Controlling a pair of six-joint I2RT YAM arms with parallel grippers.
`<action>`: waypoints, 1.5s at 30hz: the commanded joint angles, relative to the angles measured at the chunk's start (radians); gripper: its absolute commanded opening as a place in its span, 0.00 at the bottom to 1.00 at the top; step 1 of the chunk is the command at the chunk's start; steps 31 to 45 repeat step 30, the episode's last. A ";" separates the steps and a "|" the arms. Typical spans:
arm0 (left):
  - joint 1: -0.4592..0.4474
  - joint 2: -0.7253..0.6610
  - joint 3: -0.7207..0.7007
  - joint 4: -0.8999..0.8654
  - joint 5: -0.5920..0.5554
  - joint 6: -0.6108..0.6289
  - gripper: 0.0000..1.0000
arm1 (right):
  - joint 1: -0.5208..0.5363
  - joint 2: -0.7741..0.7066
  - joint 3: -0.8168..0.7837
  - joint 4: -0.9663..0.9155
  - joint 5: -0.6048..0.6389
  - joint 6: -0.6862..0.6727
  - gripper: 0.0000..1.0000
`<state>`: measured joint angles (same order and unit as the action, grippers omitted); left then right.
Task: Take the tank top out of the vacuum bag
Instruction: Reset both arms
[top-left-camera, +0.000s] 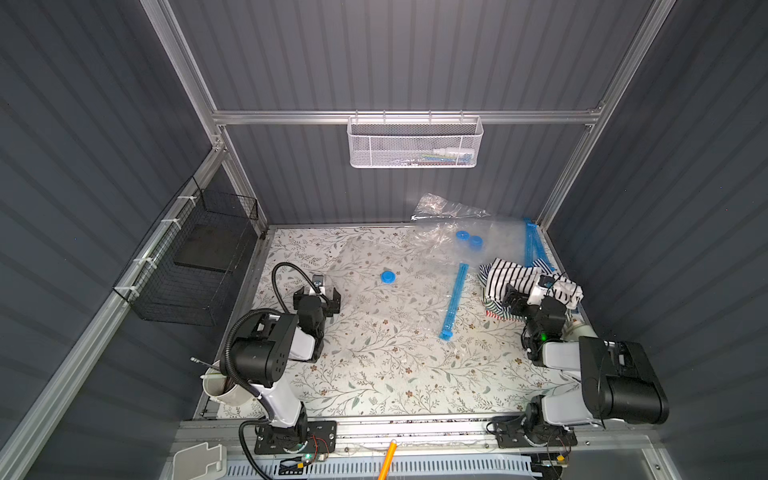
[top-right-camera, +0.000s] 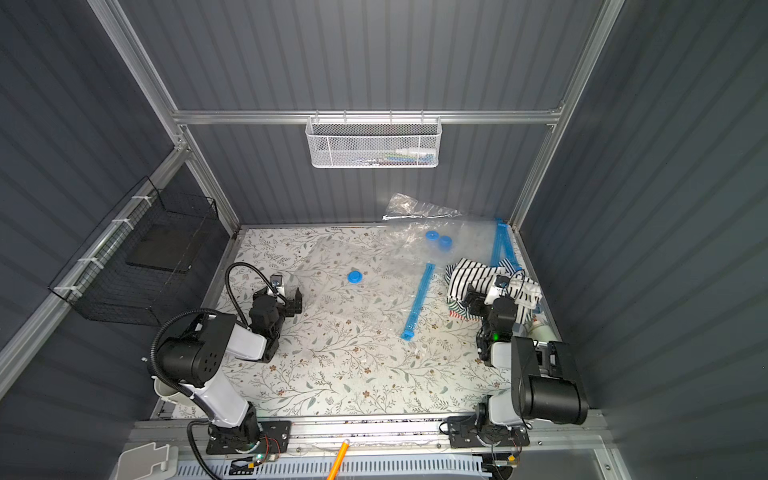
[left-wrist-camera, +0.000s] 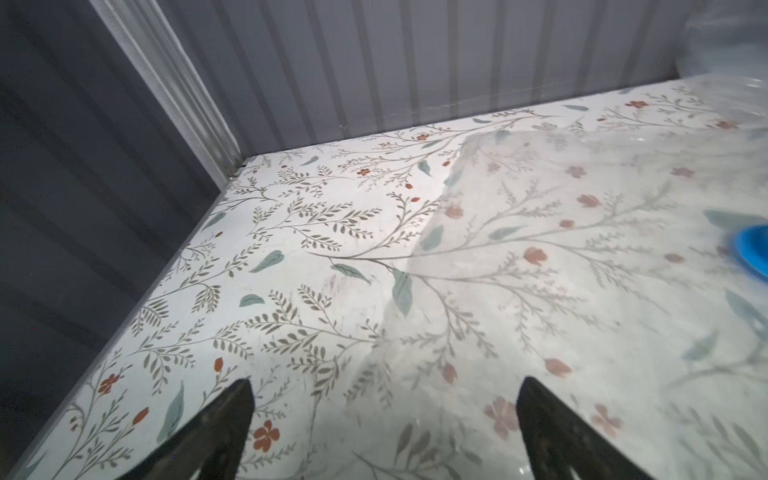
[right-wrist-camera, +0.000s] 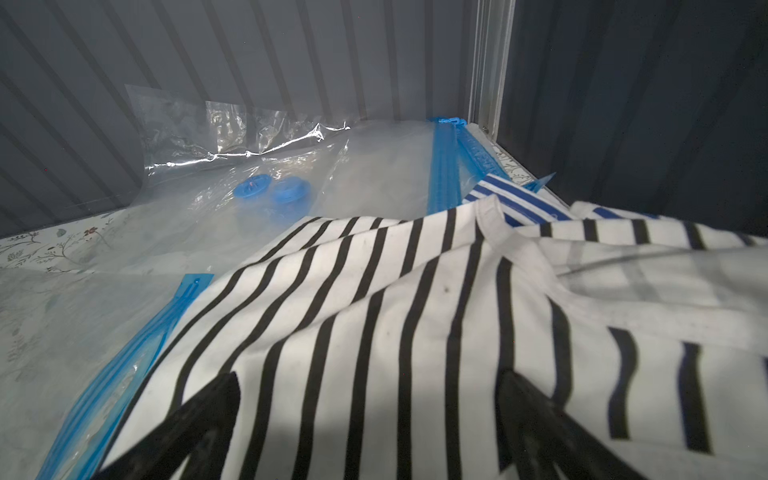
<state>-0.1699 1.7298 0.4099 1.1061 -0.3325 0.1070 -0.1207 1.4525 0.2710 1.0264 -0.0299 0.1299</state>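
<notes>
Flowered tabletop (top-left-camera: 374, 374) inside grey ribbed walls. We note the clear vacuum bag (top-left-camera: 374, 291) lying flat mid-tabletop, its blue zip strip (top-left-camera: 454, 301) toward the right arm. We find the black-and-white striped tank top (top-left-camera: 509, 272) crumpled outside the bag, just beside that strip, near the far right corner. Right fingers (right-wrist-camera: 540, 428) spread apart just over the cloth, gripping nothing. Left fingers (left-wrist-camera: 224, 432) likewise apart, empty, over the bag's edge. Blue valve (top-left-camera: 387, 276) sits on the bag.
</notes>
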 joint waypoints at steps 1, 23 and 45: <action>0.010 -0.005 0.025 -0.097 -0.128 -0.082 1.00 | 0.021 0.003 0.031 -0.014 0.040 -0.017 0.99; 0.012 -0.001 0.030 -0.100 -0.125 -0.080 1.00 | 0.024 0.005 0.014 0.024 0.061 -0.013 0.99; 0.015 -0.004 0.028 -0.104 -0.121 -0.083 1.00 | 0.025 0.005 0.014 0.024 0.061 -0.013 0.99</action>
